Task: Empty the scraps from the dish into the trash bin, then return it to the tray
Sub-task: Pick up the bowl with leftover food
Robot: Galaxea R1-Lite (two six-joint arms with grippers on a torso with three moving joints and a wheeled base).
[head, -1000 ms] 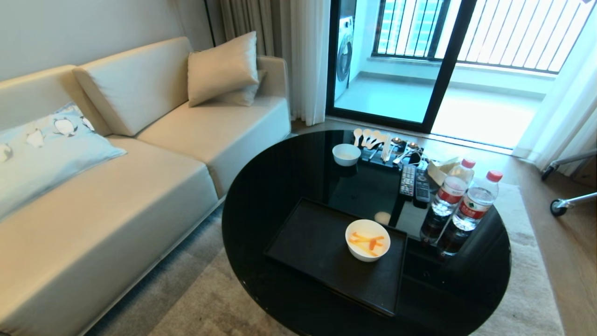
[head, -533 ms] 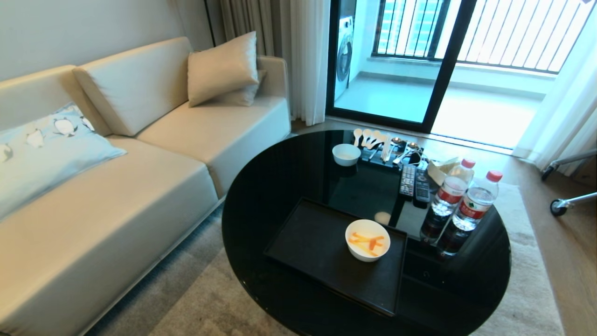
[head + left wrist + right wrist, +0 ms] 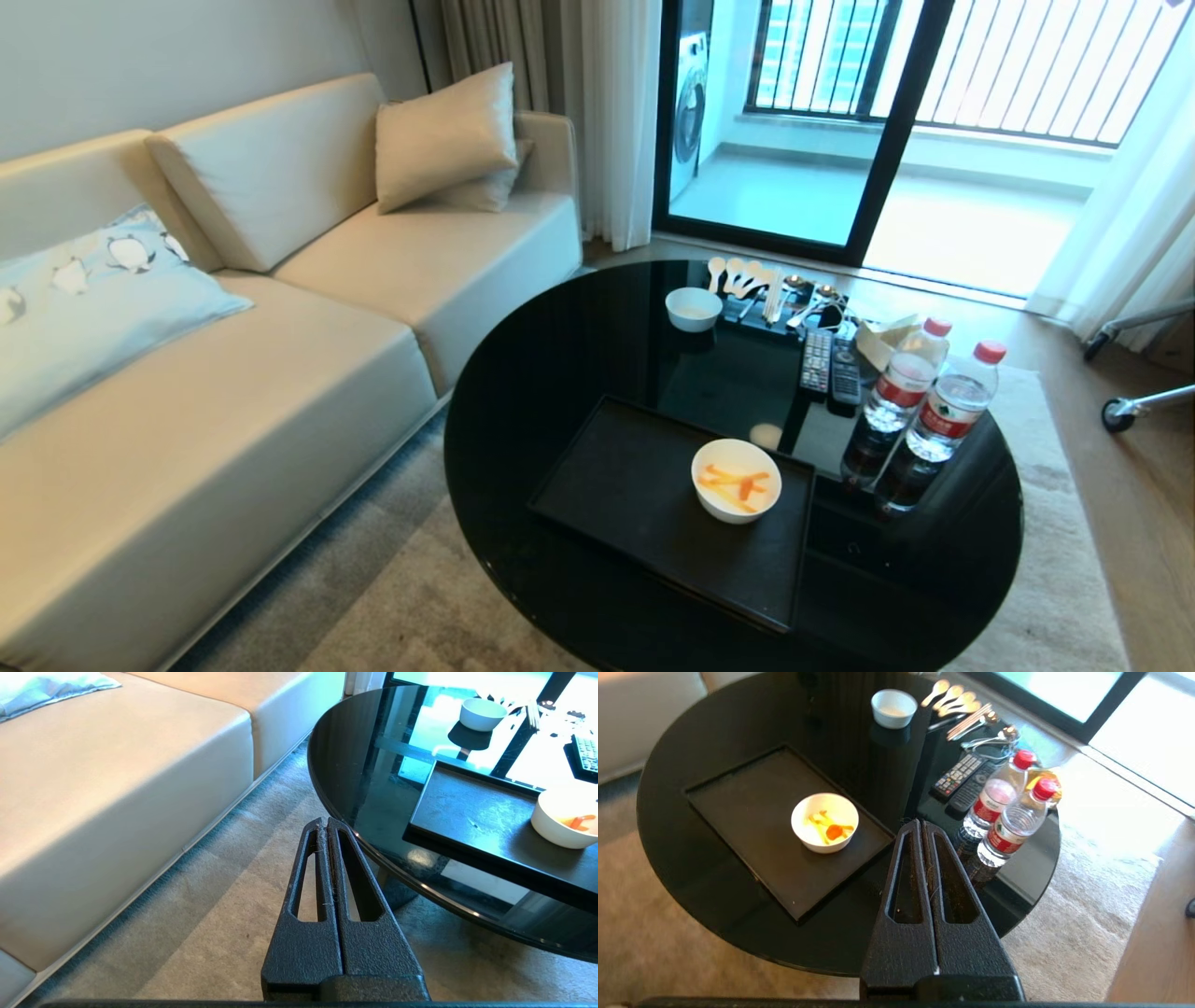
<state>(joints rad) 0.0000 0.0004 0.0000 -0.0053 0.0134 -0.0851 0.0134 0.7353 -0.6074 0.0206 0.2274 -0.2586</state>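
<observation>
The white dish [image 3: 736,480] sits at the right end of the black tray [image 3: 625,485] on a round black glass table [image 3: 560,355]. Orange scraps [image 3: 735,483] lie inside it. In the right wrist view the dish [image 3: 825,822] holds the scraps [image 3: 830,829] on the tray [image 3: 752,812]. My right gripper [image 3: 921,823] hangs shut above the table's near edge, to the right of the dish and clear of it. My left gripper [image 3: 324,821] is shut over the carpet beside the table, with the dish [image 3: 563,819] far off. Neither gripper shows in the head view. The trash bin is out of view.
Two water bottles [image 3: 929,397] stand right of the tray, with two remotes [image 3: 829,366] behind them. A smaller white bowl [image 3: 693,308] and spoons [image 3: 742,275] lie at the table's far side. A beige sofa [image 3: 233,373] runs along the left.
</observation>
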